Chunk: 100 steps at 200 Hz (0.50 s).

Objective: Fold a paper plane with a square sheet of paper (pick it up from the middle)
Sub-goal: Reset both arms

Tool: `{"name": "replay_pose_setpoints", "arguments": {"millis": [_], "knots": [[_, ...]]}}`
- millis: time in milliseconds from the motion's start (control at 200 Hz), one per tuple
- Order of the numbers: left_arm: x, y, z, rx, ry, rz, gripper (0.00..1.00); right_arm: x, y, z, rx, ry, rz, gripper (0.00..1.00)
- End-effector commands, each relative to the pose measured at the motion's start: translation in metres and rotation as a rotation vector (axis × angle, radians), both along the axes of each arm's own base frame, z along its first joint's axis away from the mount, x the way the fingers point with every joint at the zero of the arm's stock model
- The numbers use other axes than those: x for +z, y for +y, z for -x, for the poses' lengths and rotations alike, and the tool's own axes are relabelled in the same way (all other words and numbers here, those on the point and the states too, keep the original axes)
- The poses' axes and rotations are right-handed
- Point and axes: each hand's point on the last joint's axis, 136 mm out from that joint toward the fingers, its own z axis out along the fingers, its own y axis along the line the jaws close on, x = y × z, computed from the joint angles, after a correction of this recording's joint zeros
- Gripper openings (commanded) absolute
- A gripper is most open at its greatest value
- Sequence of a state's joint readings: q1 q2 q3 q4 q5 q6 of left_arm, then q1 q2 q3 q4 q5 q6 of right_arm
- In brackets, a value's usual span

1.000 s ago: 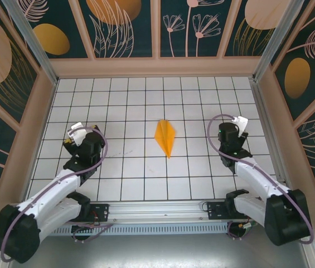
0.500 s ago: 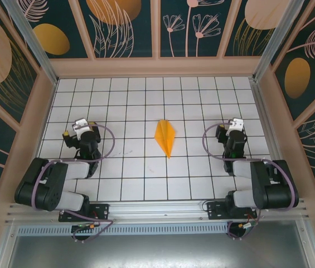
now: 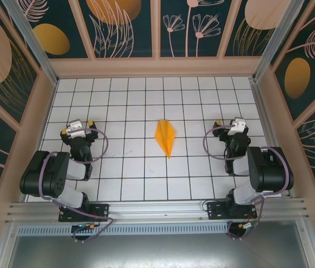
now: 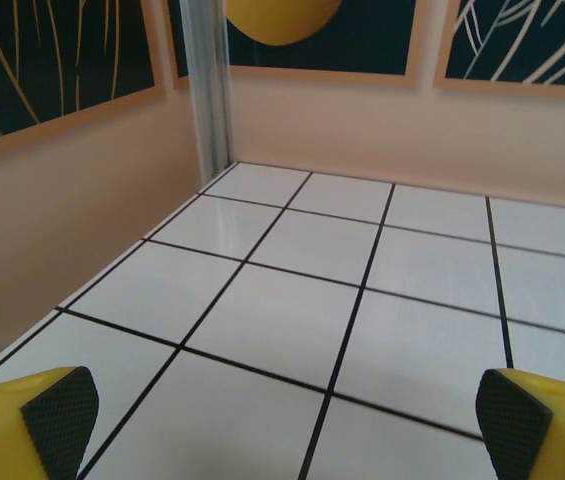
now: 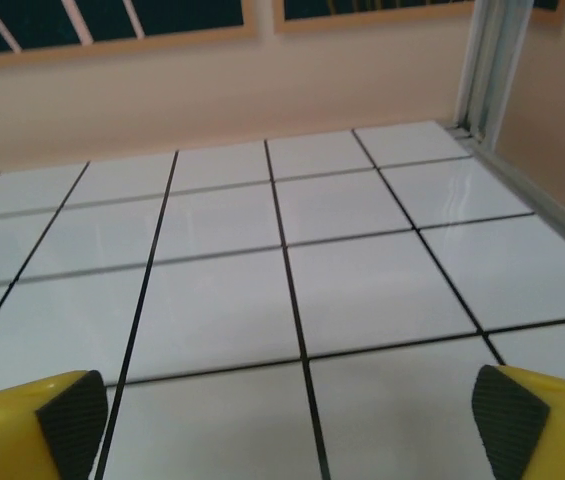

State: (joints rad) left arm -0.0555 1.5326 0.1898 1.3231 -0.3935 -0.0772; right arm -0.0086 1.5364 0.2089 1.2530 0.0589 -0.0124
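Where the plane lies: the slim, pointed orange-yellow paper plane (image 3: 165, 138) rests on the white, black-gridded table (image 3: 135, 167), about the middle of the grid, with nothing touching it.
Long axis: it runs from 12 to 6 o'clock, with the sharp tip toward 6 and leaning a shade to 5; the shorter, blunter point faces 12.
Left gripper: the black-and-yellow left gripper (image 3: 78, 127) sits at 9 o'clock from the plane and well apart from it. Its jaws are spread wide and hold nothing. From it the plane lies at 3 o'clock, side-on.
Right gripper: the right gripper (image 3: 234, 126) sits at 3 o'clock from the plane, also well apart. It is likewise released and empty. From it the plane lies at 9 o'clock.
Nearer arm: the right one, by a small margin, as I judge it.
What a pickup turns on: both grippers face 12 o'clock, parallel to the plane's length, so either would have to turn inward across the crease to take it from the middle.
Left wrist view: the left gripper (image 4: 287, 420) shows black ribbed pads (image 4: 57, 410) at the frame's bottom corners, with bare tiles and the peach wall (image 4: 362, 130) ahead.
Right wrist view: the right gripper (image 5: 292, 420) looks out on bare tiles in the same way.
Hard to make out: the centre crease and whether the wings lie flat or are lifted; the underside folds are hidden.
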Motion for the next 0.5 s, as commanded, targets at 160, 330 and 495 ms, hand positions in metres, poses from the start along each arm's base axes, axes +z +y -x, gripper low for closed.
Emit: {"name": "replay_pose_setpoints", "arguments": {"millis": [160,330,495], "knots": [[0.0117,-0.0026,-0.0063,-0.036,-0.051,0.044,0.99,0.0072,-0.0068,-0.0021,-0.045,-0.030,-0.033,0.99],[0.0118,-0.0028,-0.0063,-0.037,-0.051,0.043,0.99,0.0073,-0.0068,-0.0028,-0.044,-0.030,-0.032,0.99],[0.0117,-0.0027,-0.0064,-0.037,-0.050,0.044,0.99,0.0071,-0.0065,-0.0026,-0.043,-0.030,-0.033,0.99]]}}
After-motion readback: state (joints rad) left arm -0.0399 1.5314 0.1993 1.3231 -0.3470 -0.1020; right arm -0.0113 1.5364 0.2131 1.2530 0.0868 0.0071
